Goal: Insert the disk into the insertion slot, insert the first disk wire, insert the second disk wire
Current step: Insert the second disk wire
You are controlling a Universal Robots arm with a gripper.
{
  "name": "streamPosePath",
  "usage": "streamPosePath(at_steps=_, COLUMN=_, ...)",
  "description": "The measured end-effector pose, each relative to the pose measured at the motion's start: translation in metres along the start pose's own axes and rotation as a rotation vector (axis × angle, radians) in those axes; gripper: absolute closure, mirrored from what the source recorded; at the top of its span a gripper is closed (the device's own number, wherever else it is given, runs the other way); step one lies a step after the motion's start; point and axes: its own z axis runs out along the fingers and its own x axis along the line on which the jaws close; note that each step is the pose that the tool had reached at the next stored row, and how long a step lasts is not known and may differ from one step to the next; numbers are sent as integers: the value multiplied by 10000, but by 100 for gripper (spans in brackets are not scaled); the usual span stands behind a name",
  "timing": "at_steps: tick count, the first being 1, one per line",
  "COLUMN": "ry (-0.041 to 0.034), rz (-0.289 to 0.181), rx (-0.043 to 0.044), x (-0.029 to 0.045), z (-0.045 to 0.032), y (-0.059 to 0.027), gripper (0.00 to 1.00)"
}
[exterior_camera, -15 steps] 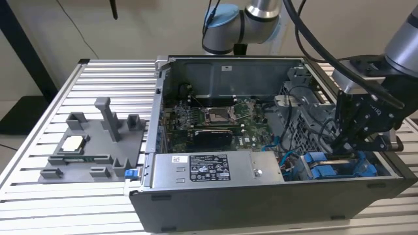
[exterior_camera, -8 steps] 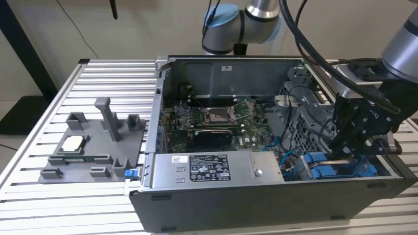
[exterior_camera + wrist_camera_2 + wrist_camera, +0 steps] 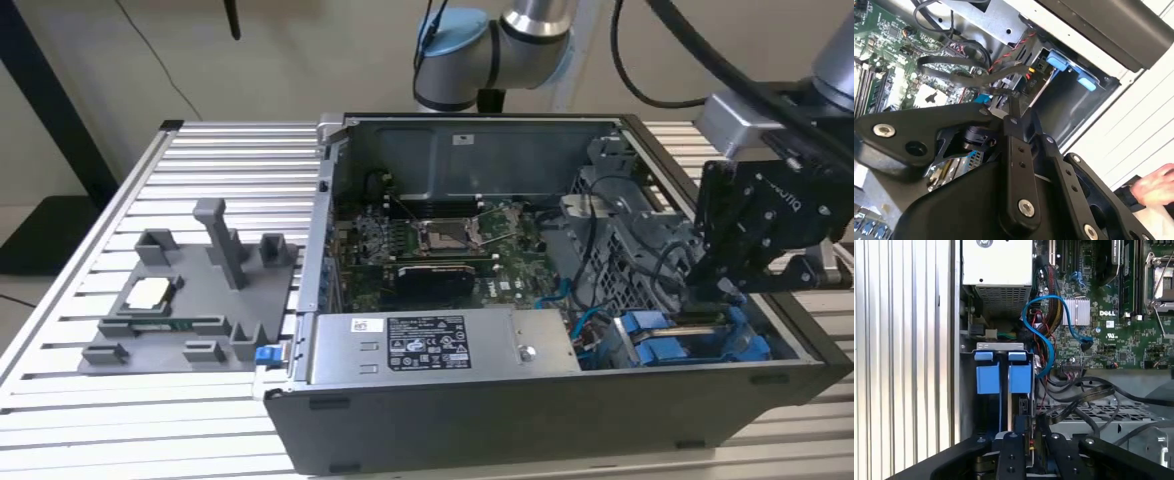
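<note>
1. The open computer case [image 3: 441, 400] filled the middle of the exterior view, standing on a ribbed metal table [image 3: 80, 400], its green motherboard [image 3: 441, 240] exposed at centre frame.
2. A grey power-supply box [image 3: 427, 345] with stickers lay along the case's lower edge in that view.
3. A grey fixture tray [image 3: 187, 300] sat at the left of the frame, apart from the case.
4. The disk [image 3: 701, 340] sat in the drive bay at the lower right of the exterior view; its bright blue carrier tabs [image 3: 1004, 377] stood side by side left of centre in the first wrist view.
5. The gripper [image 3: 707, 285] hung just above the disk, its black fingers [image 3: 1014, 455] close together over the disk's edge; whether they clamped anything, I cannot tell.
</note>
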Motion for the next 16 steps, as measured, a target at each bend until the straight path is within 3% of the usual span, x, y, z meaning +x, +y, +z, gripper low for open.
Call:
streamPosePath(at_steps=4, ry=1, rz=0, rx=-1, x=-5, z=-140, y=6, gripper=76)
streamPosePath(at_steps=8, ry=0, rz=0, rx=-1, x=-8, z=-225, y=11, gripper=76)
streamPosePath(at_steps=16, ry=-2, rz=0, rx=-1, x=-10, z=-279, y=13, gripper=76)
